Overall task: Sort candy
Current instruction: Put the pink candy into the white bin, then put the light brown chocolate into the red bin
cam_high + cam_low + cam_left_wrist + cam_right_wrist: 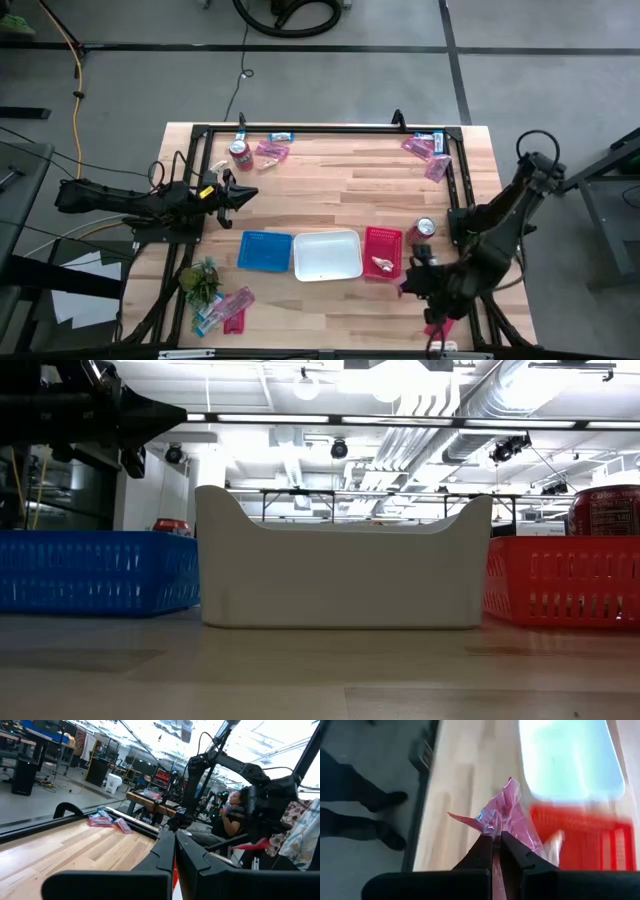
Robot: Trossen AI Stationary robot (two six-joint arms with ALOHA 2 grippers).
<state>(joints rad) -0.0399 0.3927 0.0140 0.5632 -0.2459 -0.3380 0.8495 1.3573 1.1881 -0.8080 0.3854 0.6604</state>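
My right gripper [412, 282] hangs over the table's near right part, just beside the red tray [384, 238], and is shut on a pink candy packet [506, 815]. A pale sweet [380, 265] lies in the red tray. The white tray [327, 255] and the blue tray [265, 250] stand to its left. Loose candy lies in heaps at the far left [272, 151], far right [428, 157], near left [226, 307] and near right [436, 327]. My left gripper [243, 193] waits shut above the table's left side. My right gripper pinches the pink packet by a crumpled end [495, 831] between its two fingers [481, 851]. The fingers slant down toward the table. The packet sticks out past the fingertips, creased and spread, lifted clear of the table.
One red soda can [240, 153] stands by the far left heap, another [425, 228] by the red tray's right side. A small green plant [200, 281] sits at the near left. A black frame [330, 128] rims the table. A seated person [231, 815] shows beyond it.
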